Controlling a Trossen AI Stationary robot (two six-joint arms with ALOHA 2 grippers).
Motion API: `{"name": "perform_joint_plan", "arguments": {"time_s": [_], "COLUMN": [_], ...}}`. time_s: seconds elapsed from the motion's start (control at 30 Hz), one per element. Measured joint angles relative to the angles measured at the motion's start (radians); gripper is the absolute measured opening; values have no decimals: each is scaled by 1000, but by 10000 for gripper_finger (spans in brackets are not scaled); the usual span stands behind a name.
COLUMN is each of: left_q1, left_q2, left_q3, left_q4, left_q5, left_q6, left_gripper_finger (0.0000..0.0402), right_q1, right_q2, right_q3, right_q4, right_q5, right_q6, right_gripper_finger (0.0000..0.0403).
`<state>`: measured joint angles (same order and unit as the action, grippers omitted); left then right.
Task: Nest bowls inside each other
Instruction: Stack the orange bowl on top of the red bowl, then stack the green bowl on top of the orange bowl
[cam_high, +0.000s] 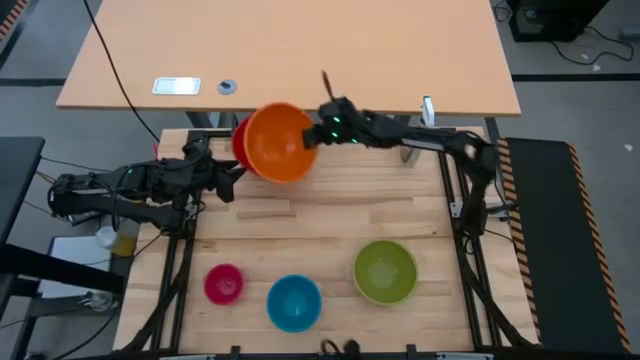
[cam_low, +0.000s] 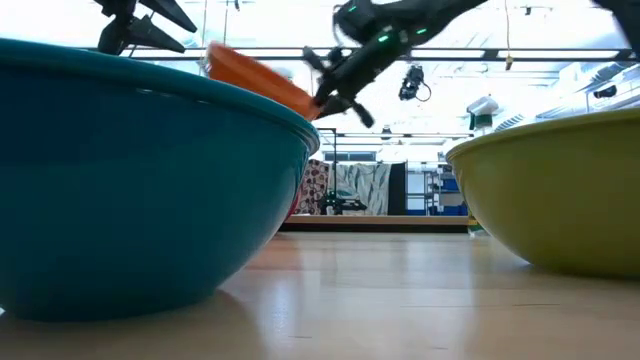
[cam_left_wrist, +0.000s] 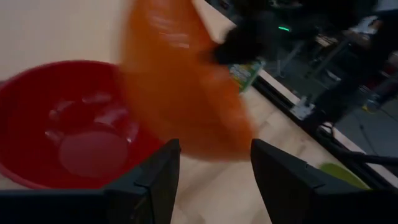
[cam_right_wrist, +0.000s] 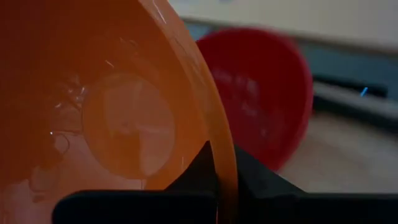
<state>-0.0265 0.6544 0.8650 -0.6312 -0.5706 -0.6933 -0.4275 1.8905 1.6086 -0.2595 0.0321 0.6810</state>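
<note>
The orange bowl (cam_high: 278, 142) hangs tilted in the air at the far middle of the table, with my right gripper (cam_high: 318, 135) shut on it. It partly covers the red bowl (cam_high: 239, 140), which sits on its base on the table just left of it. My left gripper (cam_left_wrist: 214, 180) stands open near the red bowl (cam_left_wrist: 74, 134), touching nothing. The pink bowl (cam_high: 224, 284), the blue bowl (cam_high: 294, 302) and the green bowl (cam_high: 385, 271) stand in a row along the near edge. My right gripper pinches the orange bowl's rim (cam_right_wrist: 225, 163), one finger inside the bowl and one outside. The fingers come from the table's right, slanting downward. The bowl is lifted clear of the table and tilted, its hollow (cam_right_wrist: 124, 124) turned up and toward the gripper.
Bare wood lies between the far bowls and the near row. A light desk (cam_high: 300, 50) stands beyond the table's far edge. In the low view the blue bowl (cam_low: 150, 180) and the green bowl (cam_low: 560, 190) fill the foreground.
</note>
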Motion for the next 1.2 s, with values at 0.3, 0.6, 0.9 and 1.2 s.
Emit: {"name": "perform_joint_plan", "arguments": {"time_s": [0.3,0.6,0.9,1.2], "left_q1": [0,0,0,0], "left_q2": [0,0,0,0], "left_q3": [0,0,0,0], "left_q4": [33,30,29,29], "left_q5": [39,94,97,97], "left_q6": [-12,-12,1,8], "left_gripper_finger": [201,201,201,201], "right_q1": [-70,-124,-142,-156], "right_q2": [318,436,411,356], "right_q3": [348,421,423,422], "right_q4": [-13,-49,-35,-100], "right_q5": [20,-98,-80,15], "right_q6": [-131,-108,-139,-192], "right_gripper_finger": [30,95,213,229]}}
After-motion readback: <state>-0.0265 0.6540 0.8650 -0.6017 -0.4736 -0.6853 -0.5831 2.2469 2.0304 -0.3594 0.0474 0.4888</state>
